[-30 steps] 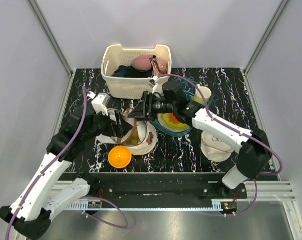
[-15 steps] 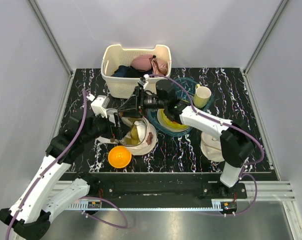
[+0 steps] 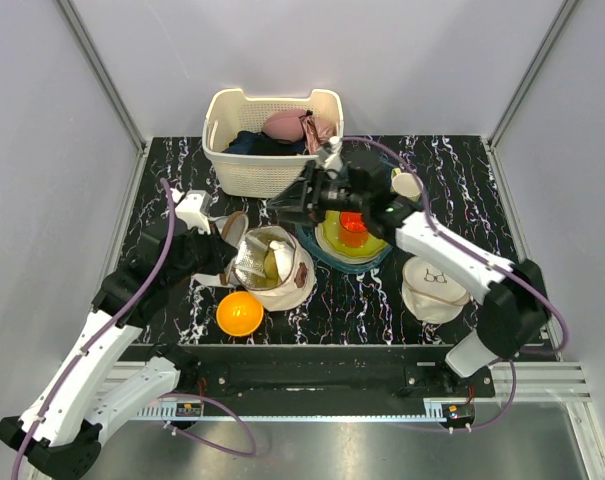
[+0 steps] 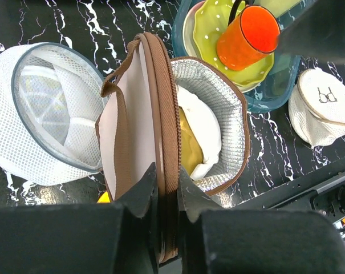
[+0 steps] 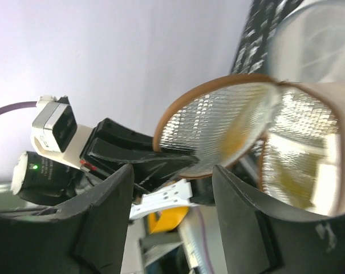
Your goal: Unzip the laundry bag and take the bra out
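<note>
The laundry bag (image 3: 282, 275) lies unzipped left of centre, cream with a brown zipper band and silver-grey lining (image 4: 218, 85). Its lid (image 4: 132, 114) stands up on edge. My left gripper (image 4: 167, 182) is shut on the lid's brown band, also seen from above as the left gripper (image 3: 225, 262). The bra (image 4: 198, 134), yellow and white, sits inside the bag. My right gripper (image 5: 172, 171) hovers open behind the bag with nothing between its fingers; from above the right gripper (image 3: 285, 208) is near the basket's front.
A cream basket (image 3: 272, 140) of clothes stands at the back. An orange cup (image 3: 352, 228) sits on stacked plates right of the bag. Also around: a white mesh dome (image 4: 41, 114), an orange bowl (image 3: 239, 313), a white printed bag (image 3: 434, 288) and a pale cup (image 3: 407, 185).
My left gripper has closed on the lid's zipper band. The right gripper has pulled back from the bag, and the lid now stands open, showing the lining.
</note>
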Controlling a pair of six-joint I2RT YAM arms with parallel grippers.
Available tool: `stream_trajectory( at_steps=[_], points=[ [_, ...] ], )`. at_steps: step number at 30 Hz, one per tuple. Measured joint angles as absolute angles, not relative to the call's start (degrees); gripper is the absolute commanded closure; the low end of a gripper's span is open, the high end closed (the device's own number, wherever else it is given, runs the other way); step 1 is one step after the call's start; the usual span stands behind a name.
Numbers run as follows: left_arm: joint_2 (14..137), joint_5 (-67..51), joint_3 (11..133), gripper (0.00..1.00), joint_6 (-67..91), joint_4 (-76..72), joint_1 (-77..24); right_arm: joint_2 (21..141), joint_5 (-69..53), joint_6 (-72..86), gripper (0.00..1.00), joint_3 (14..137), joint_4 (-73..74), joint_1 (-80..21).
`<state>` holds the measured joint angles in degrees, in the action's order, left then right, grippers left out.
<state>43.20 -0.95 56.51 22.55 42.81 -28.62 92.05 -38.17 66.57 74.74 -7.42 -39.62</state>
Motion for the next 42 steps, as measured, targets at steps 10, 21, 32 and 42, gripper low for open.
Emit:
stream_trajectory(
  at_steps=[10, 21, 32, 42],
  points=[
    [43.2, -3.3, 58.3, 1.00, 25.1, 42.9, -28.6, 80.6, -13.8, 46.2, 0.43, 79.0, 21.1, -43.8],
    [43.5, -4.5, 60.1, 1.00, 27.0, 43.2, -28.6, 93.2, 0.0, 38.4, 0.41, 83.0, 32.8, -53.3],
    [43.6, -5.7, 60.1, 1.00, 27.9, 43.1, -28.6, 101.7, 10.6, 35.9, 1.00, 85.2, 36.3, -53.4],
    [43.8, -5.8, 58.4, 1.00, 28.2, 41.7, -28.6, 93.3, 14.0, 35.8, 1.00, 85.1, 37.9, -53.7]
  ],
)
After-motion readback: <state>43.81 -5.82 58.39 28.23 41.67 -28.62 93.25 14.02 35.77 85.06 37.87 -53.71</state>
